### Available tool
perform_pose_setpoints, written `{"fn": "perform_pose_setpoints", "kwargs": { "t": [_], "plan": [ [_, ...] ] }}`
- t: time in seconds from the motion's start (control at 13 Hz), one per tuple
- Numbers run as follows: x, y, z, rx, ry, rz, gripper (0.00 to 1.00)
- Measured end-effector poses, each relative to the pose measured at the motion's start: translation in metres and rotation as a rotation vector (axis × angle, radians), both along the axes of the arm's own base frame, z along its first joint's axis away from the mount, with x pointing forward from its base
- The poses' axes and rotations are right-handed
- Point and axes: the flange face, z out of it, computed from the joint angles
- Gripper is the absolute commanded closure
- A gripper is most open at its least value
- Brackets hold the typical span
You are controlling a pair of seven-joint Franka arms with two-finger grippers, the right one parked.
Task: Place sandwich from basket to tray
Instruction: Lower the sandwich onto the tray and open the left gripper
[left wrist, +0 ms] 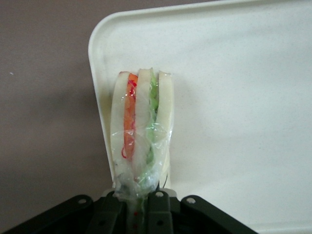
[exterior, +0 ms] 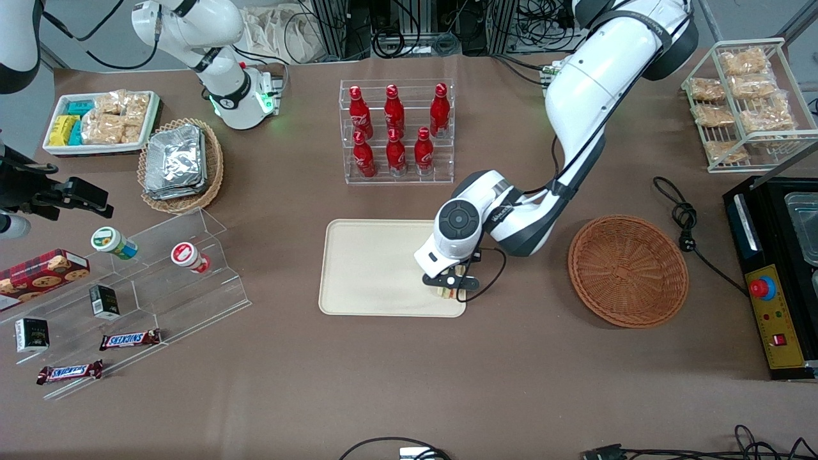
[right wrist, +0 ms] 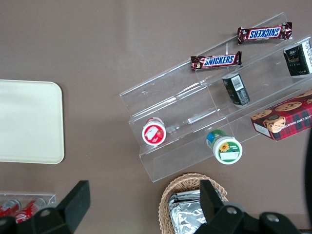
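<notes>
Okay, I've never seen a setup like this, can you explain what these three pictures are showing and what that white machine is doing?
These are two white robot arms at a brown table. One picture looks down from the front; the other two come from cameras on each arm's wrist. The working arm's gripper is shut on a wrapped sandwich, holding it over a corner of the cream tray. The wrist view shows the sandwich's layers close up. The reddish wicker basket, toward the working arm's end, has nothing showing in it. Also on the table are a rack of red bottles, a foil-packet basket and Snickers bars.
</notes>
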Motion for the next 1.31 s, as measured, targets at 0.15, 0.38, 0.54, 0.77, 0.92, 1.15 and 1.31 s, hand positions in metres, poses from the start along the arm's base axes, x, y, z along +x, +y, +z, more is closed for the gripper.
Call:
{"fn": "perform_pose_setpoints", "kwargs": {
  "t": [0.15,0.38,0.54,0.77,0.92,1.15,1.31],
  "plan": [
    [0.0,-0.003,0.002,-0.002,-0.005,0.004,0.22],
    [0.0,-0.005,0.005,0.003,-0.018,0.026,0.0],
    [0.003,-0.007,0.01,0.001,-0.032,0.031,0.0],
    [0.006,-0.005,0.029,0.016,-0.043,0.035,0.0],
    [0.007,0.0,0.053,0.043,-0.048,0.037,0.0],
    [0.004,0.029,0.099,0.148,-0.017,0.058,0.0],
    [-0.001,0.048,0.116,0.175,-0.029,0.072,0.0]
  ]
}}
